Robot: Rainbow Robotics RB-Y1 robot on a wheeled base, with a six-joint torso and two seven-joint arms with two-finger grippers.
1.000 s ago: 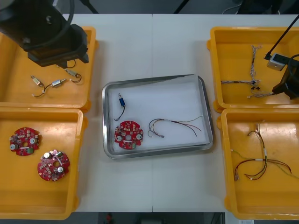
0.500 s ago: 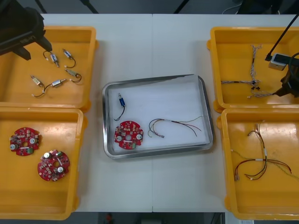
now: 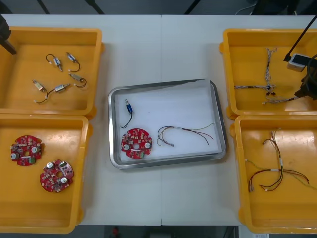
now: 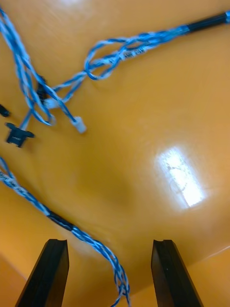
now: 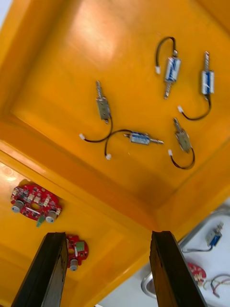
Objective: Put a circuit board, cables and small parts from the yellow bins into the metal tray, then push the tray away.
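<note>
The metal tray sits mid-table, white inside. It holds a round red circuit board, a small metal part on a black lead, and a red and yellow cable. My right gripper hangs over the far right yellow bin. In the right wrist view this gripper is open, low above the bin floor, and a twisted blue and white cable runs between its fingers. My left gripper is open and empty, high above the small metal parts. Its arm is at the far left corner.
Several small metal parts lie in the far left bin. Two red boards lie in the near left bin. Blue and white cables are in the far right bin, red and yellow cables in the near right bin.
My left arm has drawn back from over the far left bin to the table's far left corner, uncovering the small parts. My right gripper has barely shifted over the far right bin.
</note>
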